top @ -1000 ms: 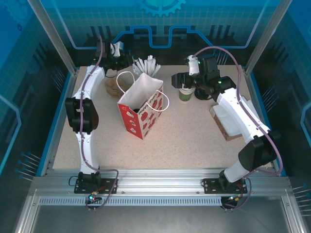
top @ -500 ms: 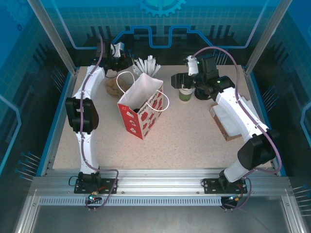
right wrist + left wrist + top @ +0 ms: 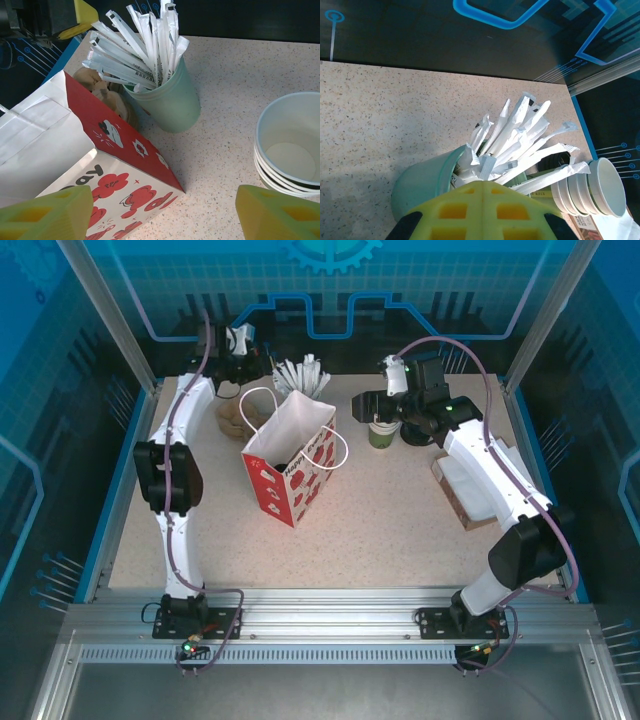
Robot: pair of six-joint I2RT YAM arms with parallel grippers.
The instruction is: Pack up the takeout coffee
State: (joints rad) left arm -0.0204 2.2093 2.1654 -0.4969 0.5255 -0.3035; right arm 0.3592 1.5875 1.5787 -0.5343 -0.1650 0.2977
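**Right pincer open beside the cup stack; black lids sit back under its wrist**

The right pincer (image 3: 162, 212) is spread wide with nothing in it. It points toward the red-and-white paper bag (image 3: 290, 455), and the stack of lidless cups (image 3: 289, 145) is just off its right finger. A pile of black lids reads as the dark round shape just right of that stack in the top view. It stands upright on the worktop (image 3: 380, 530), partly under the right arm's wrist. Judgement: the black lids lie behind the fingers, not ahead.

The right arm is much nearer. The left pincer (image 3: 482, 192) is closed at the back-left over the pale green cup of sticks (image 3: 422, 182); whether it pinches a stick, cannot tell.

Room is tight, with the stack touching or just beside the black lids on one side. The bag mouth opens upward, and the worktop is bare in front of it. The bag handles (image 3: 335, 445) could snag.
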